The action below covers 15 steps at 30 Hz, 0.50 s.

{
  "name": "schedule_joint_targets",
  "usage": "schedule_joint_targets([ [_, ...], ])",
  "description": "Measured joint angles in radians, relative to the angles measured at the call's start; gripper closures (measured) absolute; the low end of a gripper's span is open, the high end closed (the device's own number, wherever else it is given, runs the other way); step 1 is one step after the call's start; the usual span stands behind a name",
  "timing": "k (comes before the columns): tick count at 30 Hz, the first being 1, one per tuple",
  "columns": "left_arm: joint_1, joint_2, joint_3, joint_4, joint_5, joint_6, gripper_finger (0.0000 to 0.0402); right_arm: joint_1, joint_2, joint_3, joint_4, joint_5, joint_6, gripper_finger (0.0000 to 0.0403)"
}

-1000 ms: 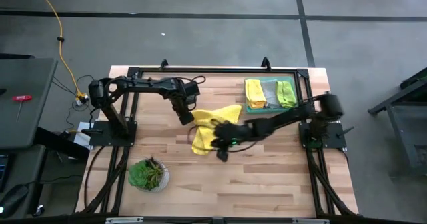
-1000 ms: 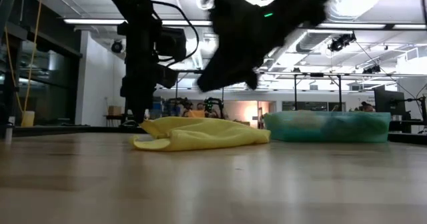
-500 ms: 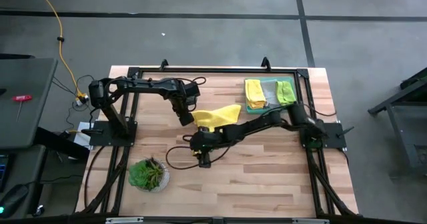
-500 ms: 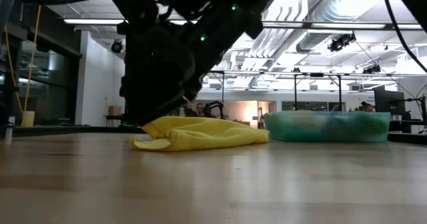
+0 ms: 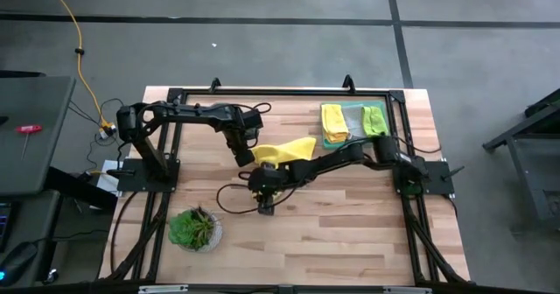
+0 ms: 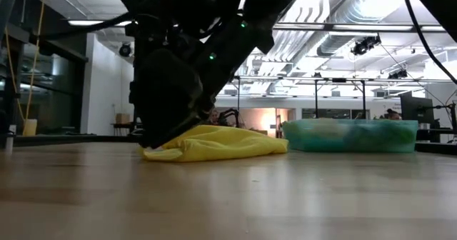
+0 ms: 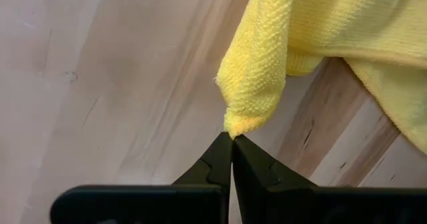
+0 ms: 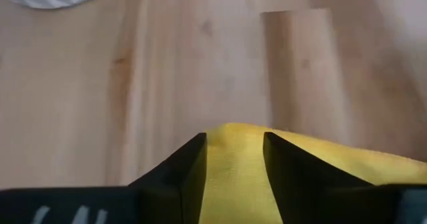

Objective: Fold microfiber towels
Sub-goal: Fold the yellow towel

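The wooden table (image 5: 350, 233) carries my yellow towel (image 5: 284, 151), bunched near its middle between my two arms, with more folded towels (image 5: 350, 122) in yellow, grey-white and lime stacked in the green tray (image 5: 353, 107) at the far right corner. My left gripper (image 7: 231, 139) is pinched tight on one corner of the yellow towel, fingers together. My right gripper (image 8: 233, 147) has its fingers apart, straddling a fold of the same cloth. No writing is readable anywhere.

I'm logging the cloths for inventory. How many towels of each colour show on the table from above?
Yellow towels: 2, one spread mid-table, one in the tray
Lime green towel: 1, in the tray
Pale grey-white towel: 1, in the tray
Total: 4
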Motion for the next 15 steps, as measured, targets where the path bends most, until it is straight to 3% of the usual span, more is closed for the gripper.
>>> schedule_joint_targets([
  [5,0.000,0.000,0.000,0.001,0.000,0.000,0.0401,0.003,0.019,-0.001,0.038,-0.043,0.012,0.0272],
  [15,-0.001,0.000,0.000,0.003,0.000,0.000,0.0401,0.002,0.028,-0.001,0.072,-0.030,0.053,0.0283],
])
